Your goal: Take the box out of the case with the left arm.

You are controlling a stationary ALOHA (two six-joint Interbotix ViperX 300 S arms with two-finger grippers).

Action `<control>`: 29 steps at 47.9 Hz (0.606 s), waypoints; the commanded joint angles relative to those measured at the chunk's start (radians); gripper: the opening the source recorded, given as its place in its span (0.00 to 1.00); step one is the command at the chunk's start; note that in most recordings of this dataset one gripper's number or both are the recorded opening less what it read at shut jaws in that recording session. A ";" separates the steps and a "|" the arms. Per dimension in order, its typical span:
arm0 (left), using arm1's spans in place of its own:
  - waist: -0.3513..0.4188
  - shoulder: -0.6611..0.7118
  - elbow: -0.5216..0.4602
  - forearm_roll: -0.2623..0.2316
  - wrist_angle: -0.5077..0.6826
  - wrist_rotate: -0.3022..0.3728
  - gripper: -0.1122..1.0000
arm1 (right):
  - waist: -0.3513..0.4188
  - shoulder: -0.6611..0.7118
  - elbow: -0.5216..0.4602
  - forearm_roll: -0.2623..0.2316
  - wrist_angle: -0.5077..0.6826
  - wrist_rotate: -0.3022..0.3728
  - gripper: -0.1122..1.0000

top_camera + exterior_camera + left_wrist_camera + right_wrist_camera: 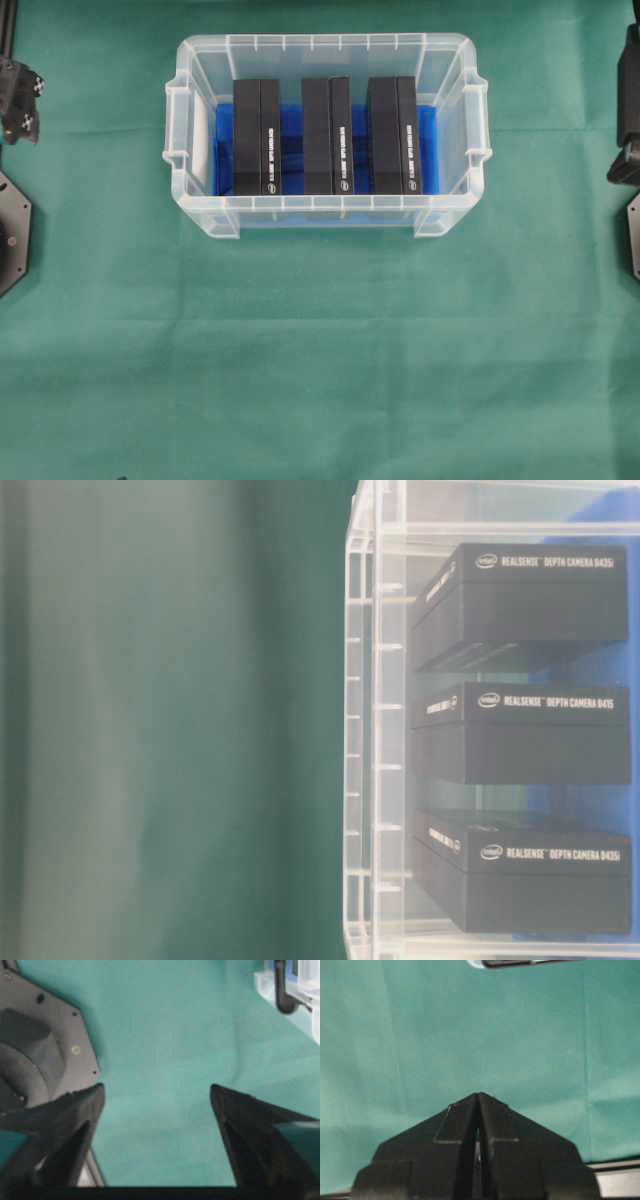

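A green cloth [320, 350] covered the whole table, and the widest bare stretch of it lay in front of the case [325, 215], with more bare cloth on both sides. The case, a clear plastic bin with a blue lining, sat in the upper middle of the overhead view, its long side running left to right. Three black boxes stood inside it in a row, apart from one another with blue lining showing between them: the left box [257, 137], the middle box [327, 135] and the right box [391, 135]. All three were inside the case, below its rim, and none was touched by either arm. From table level, white print on each box read "RealSense Depth Camera", followed by D415 or D435i, beside a small oval logo. The left arm [18, 100] was far out at the left edge of the overhead view, well apart from the case. The left gripper [157, 1092] pointed down at bare cloth with its two jaws spread wide and nothing between them; a corner of the case showed at the upper right of that view. The right gripper [478, 1096] hung over bare cloth too, its jaws pressed together on nothing.
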 commanded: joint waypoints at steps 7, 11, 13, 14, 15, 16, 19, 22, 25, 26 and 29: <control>0.008 0.000 -0.028 0.005 -0.002 -0.012 0.98 | 0.000 0.000 -0.020 -0.003 -0.003 0.002 0.12; 0.008 -0.002 -0.026 0.006 -0.002 -0.011 0.97 | 0.000 0.000 -0.020 -0.003 -0.005 0.002 0.12; 0.008 0.000 -0.026 0.006 -0.002 -0.012 0.97 | 0.000 0.000 -0.020 -0.003 -0.003 0.002 0.12; 0.006 0.000 -0.026 0.006 -0.002 -0.012 0.97 | -0.002 0.000 -0.020 -0.003 -0.003 0.002 0.12; 0.008 0.000 -0.026 0.008 -0.002 -0.012 0.97 | 0.000 0.000 -0.020 -0.005 -0.003 0.002 0.12; 0.008 0.000 -0.026 0.008 0.000 -0.012 0.97 | -0.002 0.000 -0.020 -0.003 -0.003 0.002 0.12; 0.008 0.000 -0.026 0.008 -0.002 -0.012 0.97 | 0.000 0.000 -0.020 -0.003 -0.003 0.002 0.12; 0.008 -0.002 -0.026 0.008 -0.002 -0.012 0.97 | 0.000 0.002 -0.020 -0.005 -0.003 0.002 0.12; 0.008 0.000 -0.026 0.008 -0.002 -0.014 0.97 | 0.000 0.000 -0.020 -0.006 -0.003 0.002 0.12; 0.008 0.000 -0.026 0.008 -0.002 -0.012 0.97 | 0.000 0.000 -0.020 -0.005 -0.005 0.002 0.12; 0.008 0.000 -0.026 0.008 0.000 -0.014 0.97 | 0.000 0.000 -0.020 -0.006 -0.003 0.002 0.12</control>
